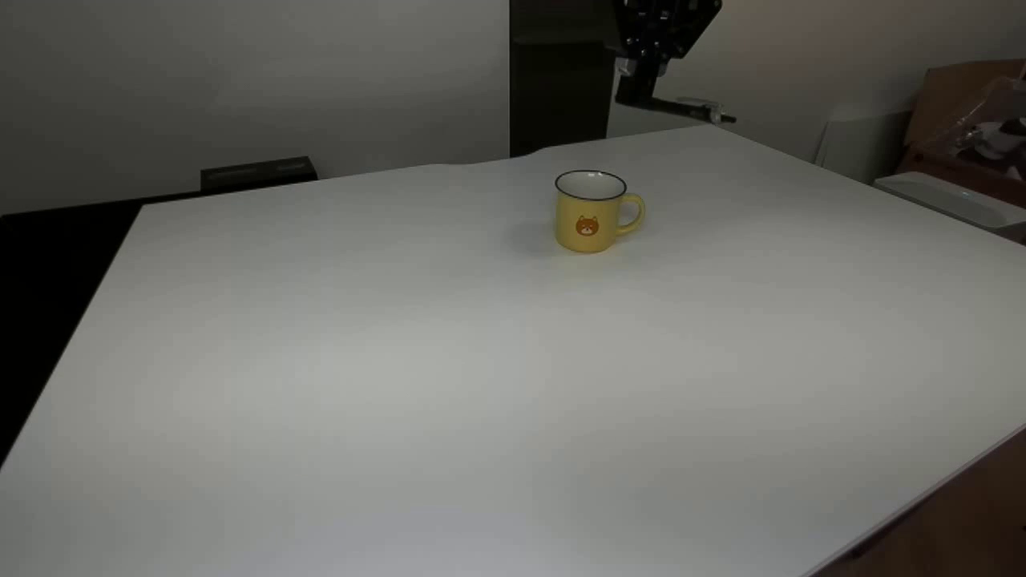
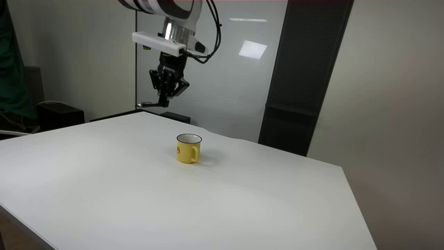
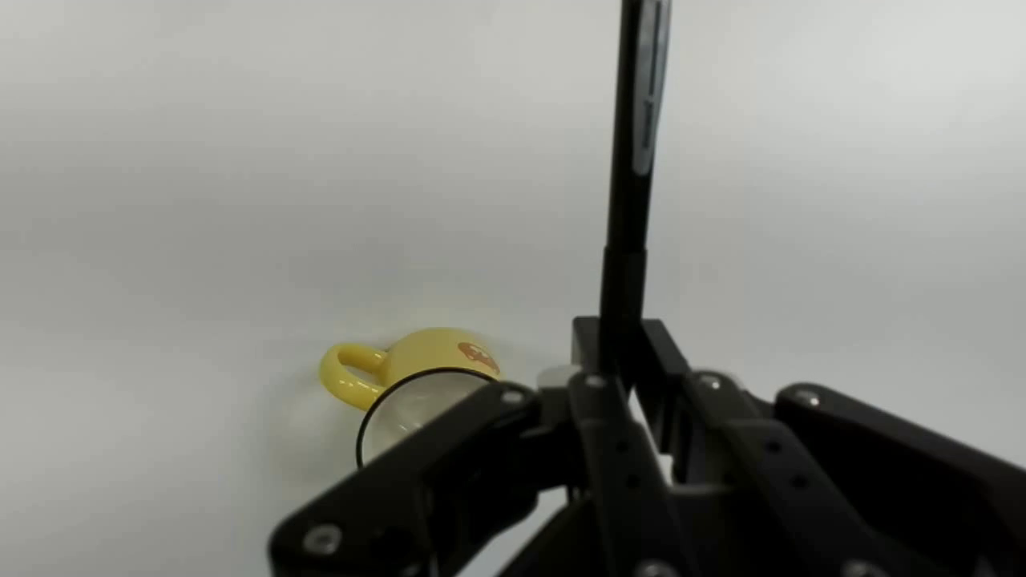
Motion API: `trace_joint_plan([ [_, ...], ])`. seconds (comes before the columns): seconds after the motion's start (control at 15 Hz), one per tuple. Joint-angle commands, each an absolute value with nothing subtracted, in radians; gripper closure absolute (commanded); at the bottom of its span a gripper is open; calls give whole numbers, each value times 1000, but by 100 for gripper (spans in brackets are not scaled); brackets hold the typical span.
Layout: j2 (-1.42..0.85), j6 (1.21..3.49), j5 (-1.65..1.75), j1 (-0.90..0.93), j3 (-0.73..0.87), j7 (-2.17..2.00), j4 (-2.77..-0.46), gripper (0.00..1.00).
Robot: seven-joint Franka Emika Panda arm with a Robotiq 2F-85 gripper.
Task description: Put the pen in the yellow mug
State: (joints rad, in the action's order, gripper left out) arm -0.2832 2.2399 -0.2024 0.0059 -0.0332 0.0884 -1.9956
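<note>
So the pen [image 3: 628, 188] is in the hand [image 3: 621, 346], clamped near one end, and that's up in the air above the bench [image 1: 481, 385]. It's higher than the yellow mug [image 1: 588, 215] and off to one side of it in both exterior views, not touching. Mug's standing upright; in the wrist view the hand hides part of its rim.

I'd call this the carry step: grab done, drop-in not yet.

Catch is the angle. The pen is pretty much level, free end sticking out roughly the way the mug's little animal face [image 1: 587, 227] looks. Let go like that over the mug and I reckon it'd land across the rim or bounce off. So next: turn the hand till the free end points down, get that end over the mug's mouth, lower past the rim, then release. I'd do the tipping well above the mug, otherwise the pen could clip the rim. Can't tell exactly how far sideways it is.
</note>
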Motion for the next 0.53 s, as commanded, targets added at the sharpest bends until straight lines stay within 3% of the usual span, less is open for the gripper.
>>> trace_joint_plan([
  [0.0, -327, 2173, -244, -40, -30, 122, -1915, 97],
  [0.07, -297, 2208, -223, -30, -32, 111, -1968, 86],
  [0.33, -318, 2199, -232, -42, -31, 120, -1945, 86],
  [0.4, -322, 2188, -214, -34, -25, 93, -1942, 97],
  [0.47, -334, 2162, -205, -35, -20, 76, -1925, 97],
])
